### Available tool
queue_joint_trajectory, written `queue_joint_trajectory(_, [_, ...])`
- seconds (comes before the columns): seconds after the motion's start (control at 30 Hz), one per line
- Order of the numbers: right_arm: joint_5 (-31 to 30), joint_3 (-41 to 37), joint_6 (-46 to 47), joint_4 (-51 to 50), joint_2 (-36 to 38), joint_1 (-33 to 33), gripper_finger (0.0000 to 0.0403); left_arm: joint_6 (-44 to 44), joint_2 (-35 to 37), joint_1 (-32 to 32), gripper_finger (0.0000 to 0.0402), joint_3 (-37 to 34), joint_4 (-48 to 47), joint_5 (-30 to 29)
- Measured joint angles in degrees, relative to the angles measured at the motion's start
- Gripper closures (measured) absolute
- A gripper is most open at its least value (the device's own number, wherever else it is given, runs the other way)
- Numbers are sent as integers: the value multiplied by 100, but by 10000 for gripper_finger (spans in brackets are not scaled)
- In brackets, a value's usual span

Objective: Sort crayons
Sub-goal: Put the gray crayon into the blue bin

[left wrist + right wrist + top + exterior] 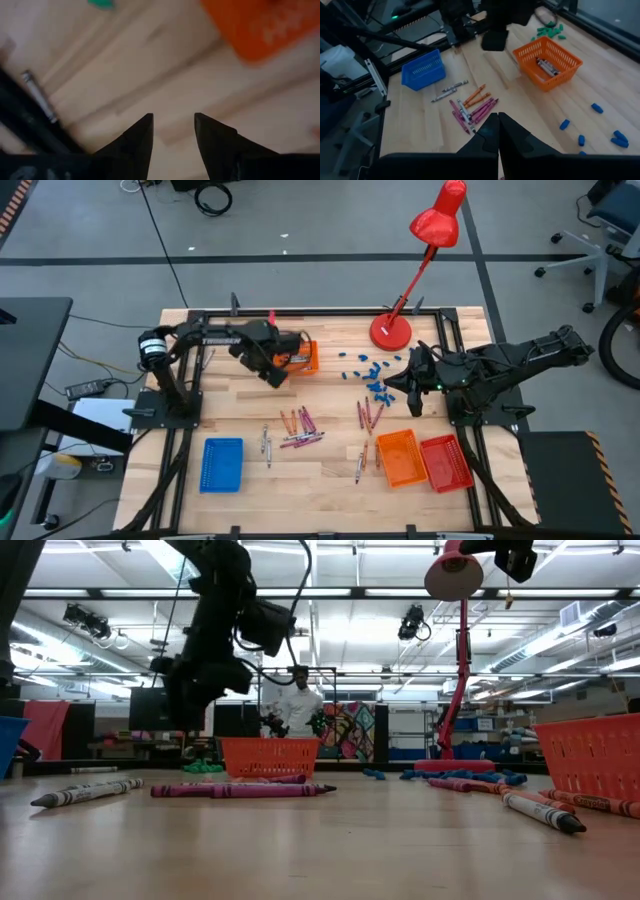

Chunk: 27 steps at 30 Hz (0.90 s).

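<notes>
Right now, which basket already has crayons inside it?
The orange basket beside the left gripper holds a few crayons. The blue basket looks empty.

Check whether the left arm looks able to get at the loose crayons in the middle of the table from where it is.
Probably yes. The left tool hangs open and empty beside the orange basket, above the table. The loose crayons lie on bare wood nearby with nothing over them, and the right tool waits shut, farther off.
</notes>
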<state>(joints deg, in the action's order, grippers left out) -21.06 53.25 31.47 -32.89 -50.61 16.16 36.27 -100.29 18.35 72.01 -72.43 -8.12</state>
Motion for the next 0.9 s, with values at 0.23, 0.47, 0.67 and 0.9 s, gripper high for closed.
queue_joint_trajectory(0.23, [18, 0, -16, -17, 0, 0, 395, 618, 2, -729, 247, 0, -254, 1169])
queue_joint_trajectory(0.47, [22, 0, -198, -17, 0, 90, 395, 1951, -9, -1724, 247, 0, 286, 1985])
queue_joint_trajectory(0.67, [3, 0, -245, -3, 0, 286, 395, 2892, -13, -2248, 247, -175, 558, 1929])
queue_joint_trajectory(0.9, [-198, 0, -305, 56, 2, 516, 395, 3504, -17, -2432, 247, -771, 1684, 1829])
